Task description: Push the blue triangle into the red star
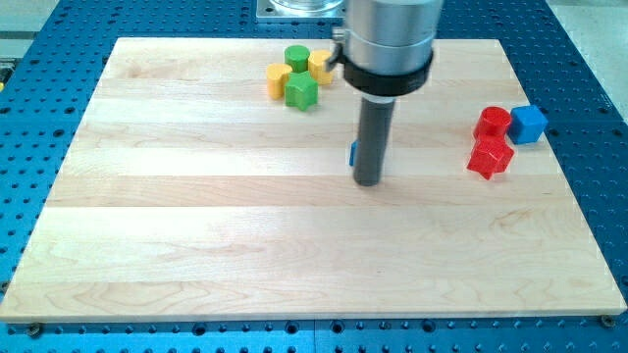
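One camera view only. Wooden board [196,245] sits on a blue perforated table [589,59].

My tip [368,182] is down on the board, a little right of centre, about midway between the near and far edges. No hand or jaws on this rig, just a plain rod, so nothing to spread, press together or pinch.

Blue triangle [352,154]: only a thin blue sliver shows, touching the rod's left side just above the tip. Rest of it is hidden behind the rod, so shape can't be confirmed from here.

Red star [490,157] is well to the right of the tip, near the board's right edge. Red cylinder [493,122] touches it on the far side. Blue cube [528,124] is just right of the red cylinder, touching or nearly so.

Far-left cluster, well apart from the tip: green cylinder [296,55], yellow block [321,64] to its right and partly behind the arm housing, orange-yellow block [278,79], green star [302,91]. All four packed together.
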Controlling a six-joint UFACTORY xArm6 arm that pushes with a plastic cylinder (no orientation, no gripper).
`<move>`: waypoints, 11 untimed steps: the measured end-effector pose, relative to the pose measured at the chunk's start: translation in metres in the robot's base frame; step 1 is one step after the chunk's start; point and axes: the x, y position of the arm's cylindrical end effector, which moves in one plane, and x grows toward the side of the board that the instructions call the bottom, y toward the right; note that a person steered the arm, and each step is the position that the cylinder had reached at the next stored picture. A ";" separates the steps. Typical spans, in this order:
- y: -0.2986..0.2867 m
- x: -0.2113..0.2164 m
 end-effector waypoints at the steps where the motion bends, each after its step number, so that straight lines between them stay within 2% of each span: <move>1: 0.016 0.000; 2: -0.018 0.001; 3: -0.081 0.004; 4: -0.081 -0.029; 5: -0.074 -0.033; 6: -0.037 -0.032; 8: 0.104 -0.017; 10: 0.110 -0.017; 11: 0.094 -0.017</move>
